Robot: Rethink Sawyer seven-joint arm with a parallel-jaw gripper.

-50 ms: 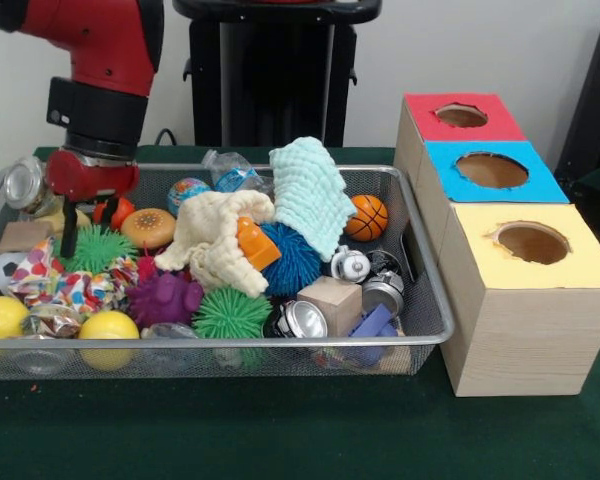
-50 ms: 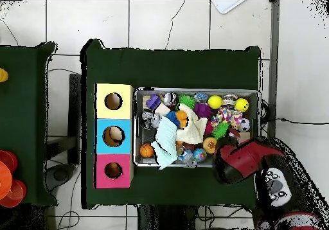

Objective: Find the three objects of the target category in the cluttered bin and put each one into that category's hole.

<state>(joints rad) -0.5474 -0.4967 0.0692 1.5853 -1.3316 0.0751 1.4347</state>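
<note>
Now the red arm (image 1: 95,60) hangs over the far left end of the wire bin (image 1: 420,250), and this looks like the search step, with no pick made. Beside the bin's right end stands the wooden box (image 1: 525,330), its three round holes topped red (image 1: 461,116), blue (image 1: 492,170) and yellow (image 1: 532,243); from above, something pale already lies in the blue one. Inside the bin, two soft folded cloths, a cream one (image 1: 215,240) and a mint one (image 1: 310,195), drape over the middle and hide what lies under them. The gripper (image 1: 80,215) sits low in the bin's left end, a dark finger reaching down beside a spiky green ball (image 1: 98,246); whether it is spread or pinched I cannot tell. Which category is wanted isn't shown, so the targets are somewhere in that clutter: smooth yellow balls (image 1: 107,328) at the bin's front left, a bristly blue ball (image 1: 292,260) mid-bin, a tiny basketball (image 1: 368,217) toward the right. The next move, I'd judge, calls for singling one out cleanly.
</note>
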